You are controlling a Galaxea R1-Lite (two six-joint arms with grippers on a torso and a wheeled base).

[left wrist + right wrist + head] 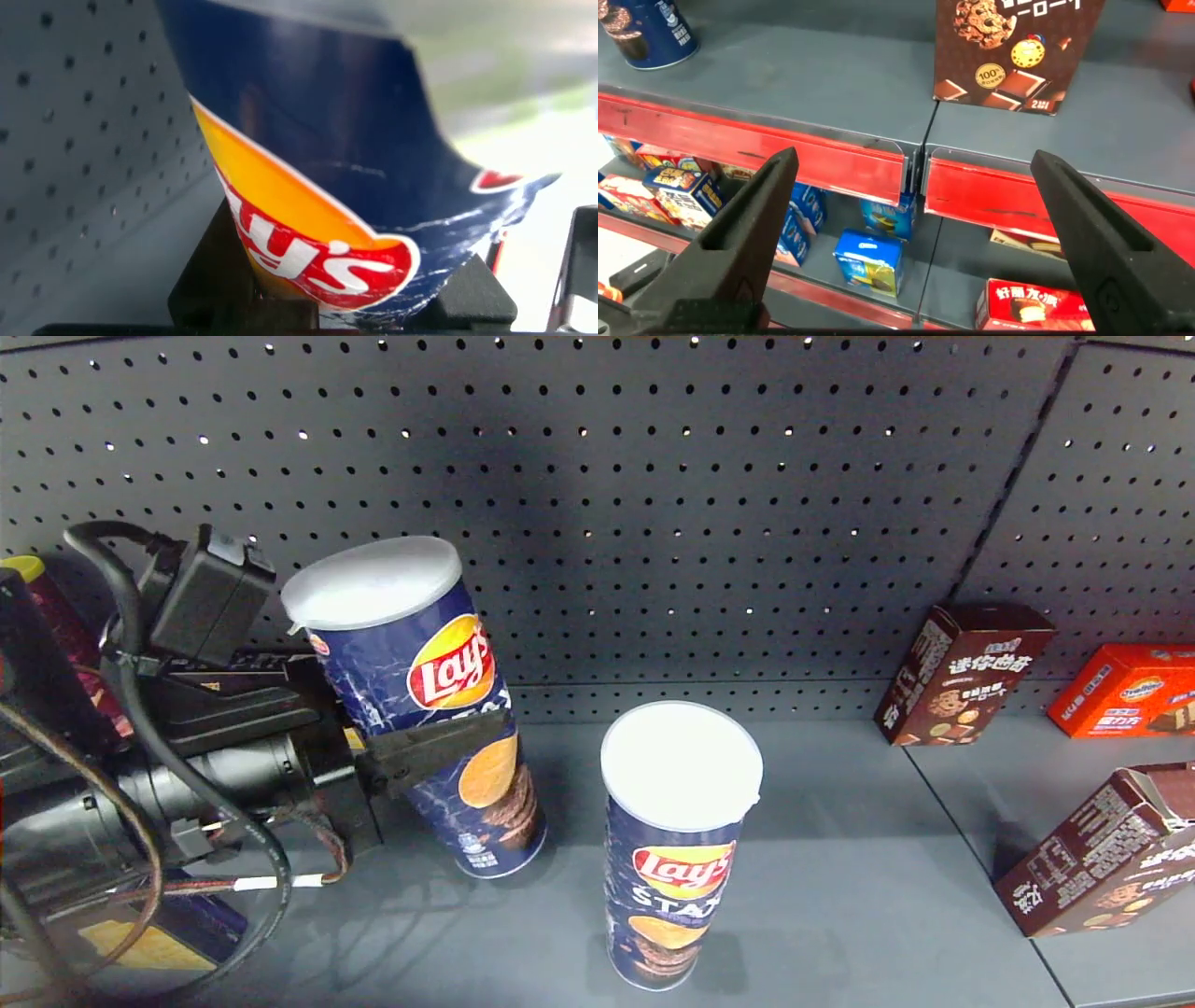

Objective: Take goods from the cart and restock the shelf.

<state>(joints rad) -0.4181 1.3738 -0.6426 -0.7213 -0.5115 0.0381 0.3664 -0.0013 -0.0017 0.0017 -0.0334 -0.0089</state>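
The left arm lies level at the shelf's left, its pincer [448,739] clamped across the middle of a lidded blue chip can [411,681]. This can is tilted, top toward the arm and base at the shelf [840,896] deck. A second lidded can [677,859] stands upright nearby, while the right pincer [920,233] is spread wide before the red shelf edge [831,154].
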